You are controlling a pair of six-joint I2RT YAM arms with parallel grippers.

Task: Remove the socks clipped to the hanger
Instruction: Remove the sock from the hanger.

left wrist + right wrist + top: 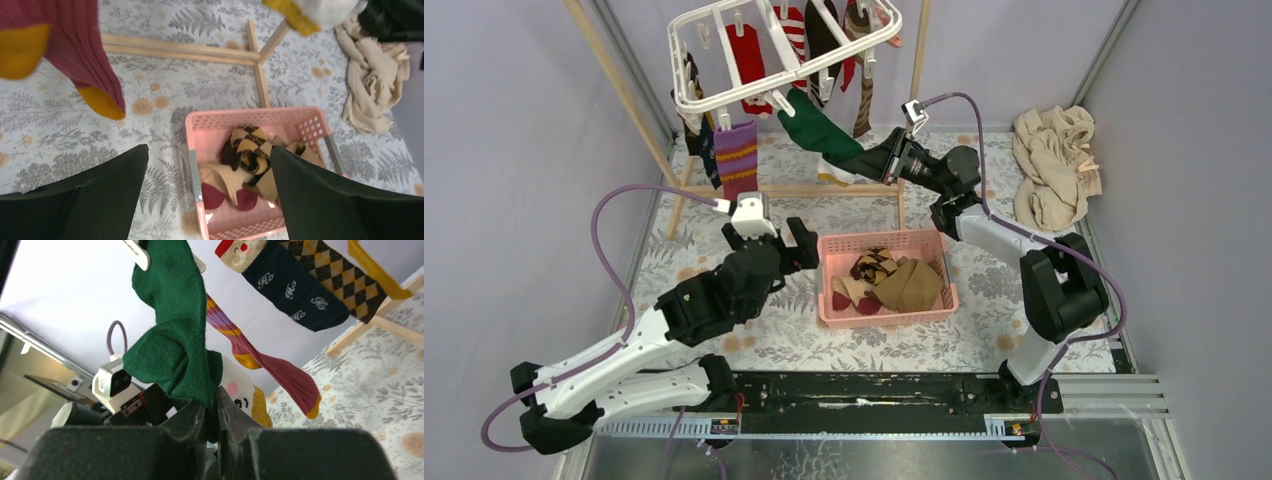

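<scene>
Hanger (pixel 724 95): hung at 12 o'clock above the table, socks clipped beneath.
My left claw (pixel 772 240): jaws wide, holding nothing; it is moving at 9 o'clock of the pink basket (pixel 924 236), probably to stay clear of the pull.
Green sock (pixel 819 128): top clipped, toe drawn toward 4 o'clock.
My right claw (pixel 864 160): clamped on that toe, to tug it free.
Right wrist view: shows fabric pinched between my fingers; the top view confirms this.

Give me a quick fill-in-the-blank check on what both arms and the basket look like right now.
The sock pinched by the right gripper, clipped to the white plastic rectangular hanger, is dark ___.
The left gripper has its jaws ___.
The brown argyle sock lies in a perforated plastic basket coloured ___.
Missing words: green; open; pink.
</scene>
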